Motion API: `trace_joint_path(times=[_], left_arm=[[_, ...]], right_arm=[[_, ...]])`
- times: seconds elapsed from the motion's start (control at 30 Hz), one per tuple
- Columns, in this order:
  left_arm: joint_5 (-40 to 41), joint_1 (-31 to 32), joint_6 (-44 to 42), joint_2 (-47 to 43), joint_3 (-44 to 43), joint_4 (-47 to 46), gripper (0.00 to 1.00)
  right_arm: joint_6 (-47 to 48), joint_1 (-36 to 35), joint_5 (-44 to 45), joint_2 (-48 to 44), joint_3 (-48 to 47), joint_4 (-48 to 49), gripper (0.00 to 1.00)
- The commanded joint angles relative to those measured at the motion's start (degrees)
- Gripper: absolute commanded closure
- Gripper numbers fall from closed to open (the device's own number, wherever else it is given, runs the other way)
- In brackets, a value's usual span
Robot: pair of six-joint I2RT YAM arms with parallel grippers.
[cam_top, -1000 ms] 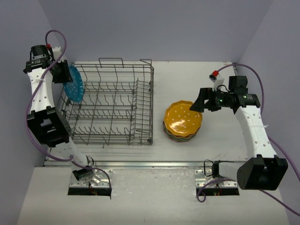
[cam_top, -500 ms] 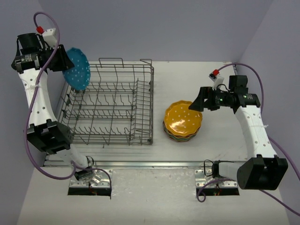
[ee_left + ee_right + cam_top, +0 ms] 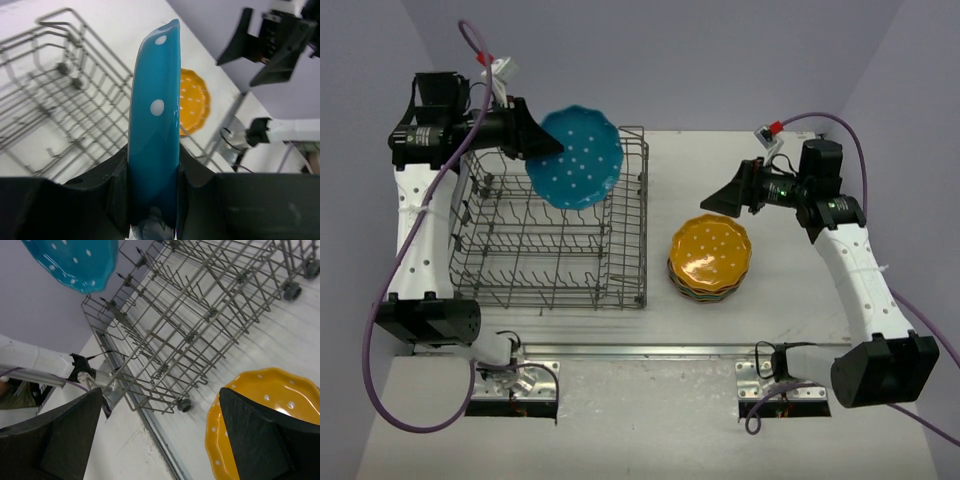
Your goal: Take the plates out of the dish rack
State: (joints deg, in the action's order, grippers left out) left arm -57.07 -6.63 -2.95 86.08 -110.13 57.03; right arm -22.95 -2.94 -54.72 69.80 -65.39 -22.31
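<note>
My left gripper is shut on the rim of a blue dotted plate and holds it in the air above the back right part of the grey wire dish rack. In the left wrist view the plate stands edge-on between my fingers. No other plate shows in the rack. A stack of plates with an orange-yellow one on top lies on the table right of the rack. My right gripper is open and empty, just above and behind that stack.
The rack's raised right wire side stands between the held plate and the stack. The right arm reaches in from the right. A metal rail runs along the table's near edge.
</note>
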Motion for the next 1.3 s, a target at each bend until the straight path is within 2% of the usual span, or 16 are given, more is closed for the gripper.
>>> trace_joint_path(times=[0.0, 0.27, 0.57, 0.73, 0.8, 0.87, 0.97, 1.0, 1.07, 1.1, 1.17, 1.2, 1.23, 1.27], left_arm=[[-8.2, 4.97, 5.32, -4.02, 2.96, -7.56, 1.0], [-9.89, 11.29, 4.16, -2.75, 7.66, -7.53, 1.0], [-10.92, 15.08, 3.57, -0.35, 7.05, -6.88, 1.0], [-10.96, 16.45, 3.73, -0.03, 6.32, -7.19, 1.0], [-10.87, 16.56, 3.67, -0.03, 6.4, -7.28, 1.0], [-10.81, 16.56, 3.72, 0.04, 6.34, -7.35, 1.0], [-11.33, 16.56, 4.38, 0.05, 6.33, -7.95, 1.0], [-11.57, 16.56, 4.62, -0.03, 6.25, -8.42, 1.0], [-11.57, 16.56, 4.62, -0.03, 6.08, -8.43, 1.0], [-11.33, 16.56, 4.62, -0.11, 6.15, -8.43, 1.0], [-10.58, 16.56, 4.54, -0.12, 6.07, -8.11, 0.99], [-10.06, 16.56, 4.46, -0.2, 6.07, -8.0, 0.87], [-8.91, 16.5, 4.21, -0.39, 6.01, -7.75, 0.68], [-8.41, 16.47, 4.04, -0.47, 5.98, -7.53, 0.6]], right_arm=[[-5.49, -5.7, 0.68, 0.18, -6.7, 11.64, 0.01], [-5.15, -13.14, 1.95, 8.71, -14.04, 11.44, 0.01], [-3.1, -19.35, 3.41, 15.64, -19.05, 9.65, 0.01], [-4.95, -20.93, -0.94, 18.34, -20.93, 11.83, 0.07], [-5.35, -21.85, -2.76, 18.62, -20.76, 13.08, 0.22], [-5.8, -22.53, -3.62, 18.55, -20.1, 14.14, 0.42], [-6.42, -22.64, -4.4, 18.63, -19.25, 14.54, 0.66], [-6.58, -22.64, -4.86, 18.79, -19.25, 14.31, 0.78], [-6.91, -22.64, -5.05, 18.88, -19.16, 14.23, 0.95], [-7.01, -22.64, -5.13, 18.88, -19.08, 13.91, 1.0], [-7.1, -22.56, -5.45, 18.4, -18.68, 13.72, 1.0], [-7.18, -22.47, -5.64, 18.12, -18.4, 13.62, 1.0], [-7.43, -22.22, -5.9, 17.61, -18.01, 13.61, 1.0], [-7.54, -21.96, -6.01, 17.39, -17.84, 13.61, 1.0]])
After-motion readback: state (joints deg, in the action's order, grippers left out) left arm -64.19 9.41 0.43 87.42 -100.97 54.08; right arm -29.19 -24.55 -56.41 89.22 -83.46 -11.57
